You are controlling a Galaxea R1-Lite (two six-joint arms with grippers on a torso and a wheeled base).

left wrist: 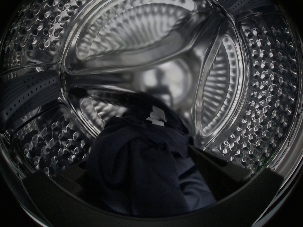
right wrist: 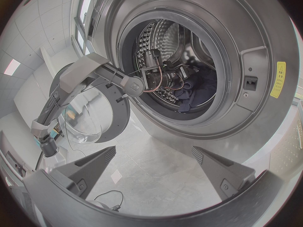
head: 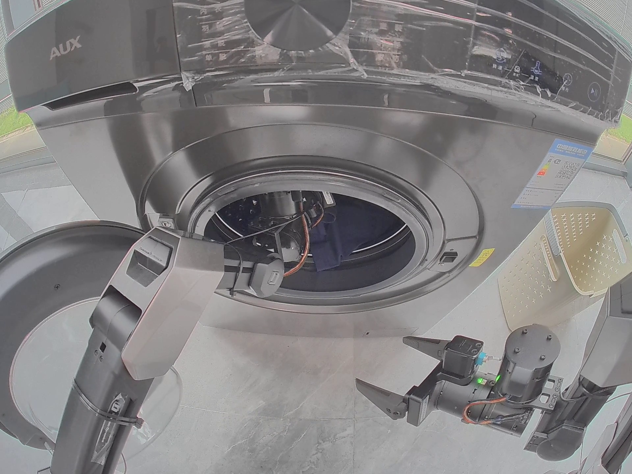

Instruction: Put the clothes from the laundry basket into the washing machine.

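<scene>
We see the washing machine (head: 421,166) with its door (head: 46,278) swung open. Dark navy clothes (left wrist: 142,167) lie inside the drum, by the left gripper (right wrist: 188,70); we cannot tell its grip. The right gripper (head: 382,362) hangs above the floor, fingers spread and empty. The cream laundry basket (head: 579,258) sits just beside the machine.

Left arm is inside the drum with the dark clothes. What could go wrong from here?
1. The dark garment lies at the front of the drum, by the lip; pulling back could drag it out.
2. The loose orange cable on the left wrist could snag on the door ring.
3. The open door sits close beside the left arm; a wide retreat could hit it.
</scene>
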